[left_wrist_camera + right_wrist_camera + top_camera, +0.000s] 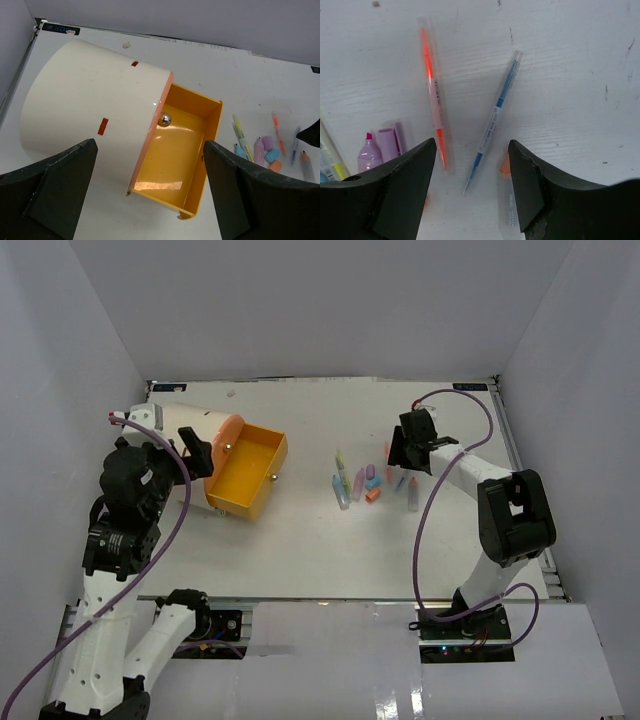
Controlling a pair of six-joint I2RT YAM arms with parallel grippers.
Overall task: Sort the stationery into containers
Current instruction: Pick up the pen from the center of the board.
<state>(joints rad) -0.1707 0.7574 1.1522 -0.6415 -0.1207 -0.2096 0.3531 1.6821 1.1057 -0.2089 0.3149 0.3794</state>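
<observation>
Hovering over a blue pen (pixel 495 120), right end effector (pixel 472 150) open.

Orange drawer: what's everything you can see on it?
The drawer is a glossy orange-yellow tray, plastic by the look, with a small knob on its front wall. It is pulled out of the cream cylinder, which lies on its side on the table. The drawer is open at the top and empty.

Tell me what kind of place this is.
Probably a robot lab test cell: plain white walls box in the table, and a left arm and right arm are bolted at its near edge.
</observation>
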